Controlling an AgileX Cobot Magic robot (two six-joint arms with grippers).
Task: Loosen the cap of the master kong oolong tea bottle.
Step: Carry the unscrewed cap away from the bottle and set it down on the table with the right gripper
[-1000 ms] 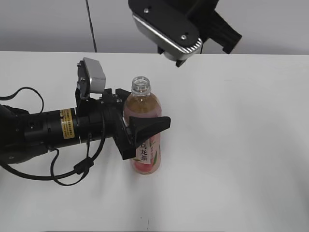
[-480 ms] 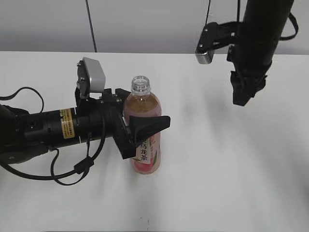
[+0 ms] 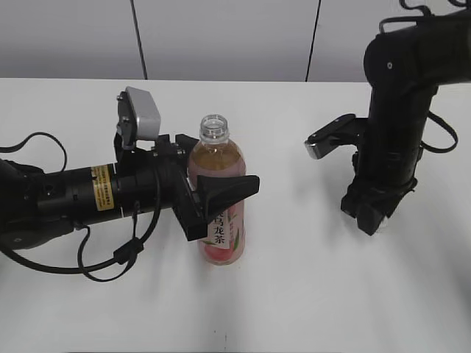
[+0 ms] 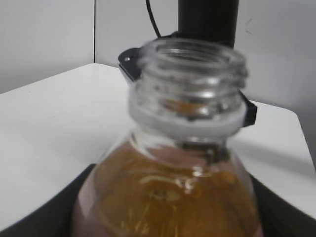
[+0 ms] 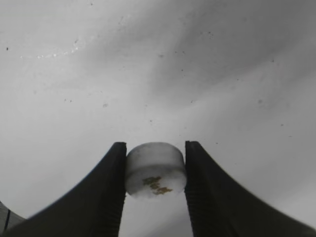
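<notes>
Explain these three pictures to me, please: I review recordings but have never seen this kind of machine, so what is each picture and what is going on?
This is a two-armed robot working at a white table. The wide picture is a camera looking down at the table from in front. The other two come from small cameras mounted on each arm's wrist.

On the left, the left gripper is closed around the tea bottle, which stands upright. The left wrist picture looks past the bottle's neck from close up: the mouth is open, with no cap on it.

On the right, the right gripper points down, close to the table. Its wrist picture shows the small white cap pinched between the two dark fingers. Whether the cap already touches the table cannot be told.

So the cap is off the bottle entirely, and the two arms are well apart.
</notes>
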